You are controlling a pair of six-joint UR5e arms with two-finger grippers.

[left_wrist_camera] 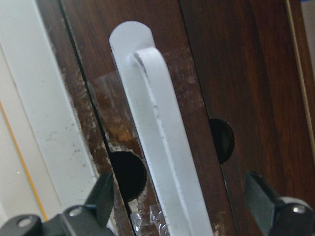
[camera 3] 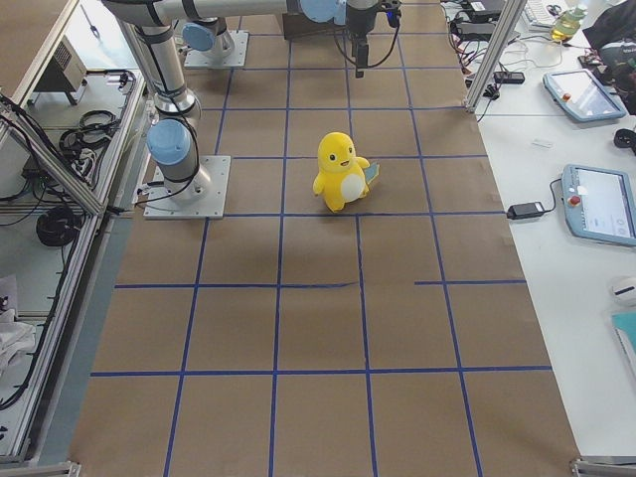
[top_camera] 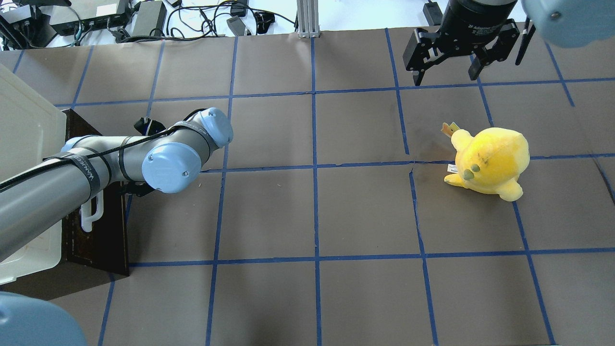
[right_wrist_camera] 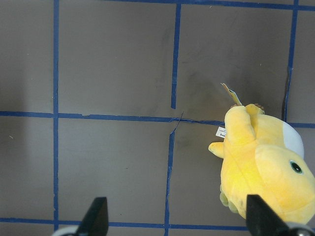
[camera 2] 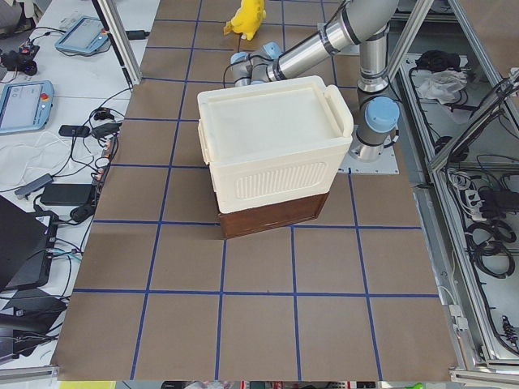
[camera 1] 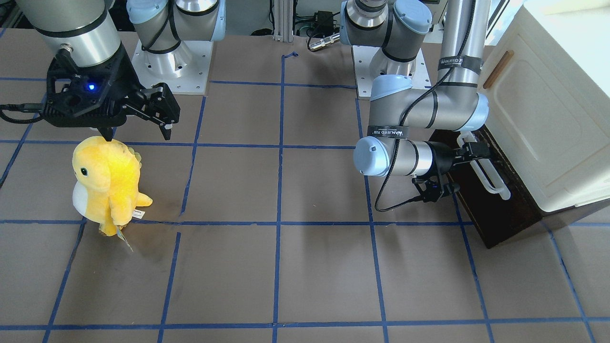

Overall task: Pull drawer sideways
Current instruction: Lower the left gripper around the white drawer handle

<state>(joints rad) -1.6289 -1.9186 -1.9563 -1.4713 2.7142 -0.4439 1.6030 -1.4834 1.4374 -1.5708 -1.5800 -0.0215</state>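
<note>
The dark brown drawer (camera 1: 498, 214) sits under the cream cabinet (camera 1: 548, 119) at the robot's left end of the table. It also shows in the overhead view (top_camera: 98, 235). Its long white bar handle (camera 1: 492, 180) runs along the front. My left gripper (camera 1: 464, 169) is at the handle. In the left wrist view the handle (left_wrist_camera: 162, 147) lies between the two spread fingers (left_wrist_camera: 104, 196), so the gripper (left_wrist_camera: 182, 201) is open around it. My right gripper (top_camera: 444, 79) is open and empty, hanging above the table beyond a yellow plush (top_camera: 487, 161).
The yellow plush toy (camera 1: 107, 183) stands on the brown mat at the robot's right side, below and in front of the right gripper (camera 1: 138, 136). It also shows in the right wrist view (right_wrist_camera: 266, 167). Blue tape lines grid the mat.
</note>
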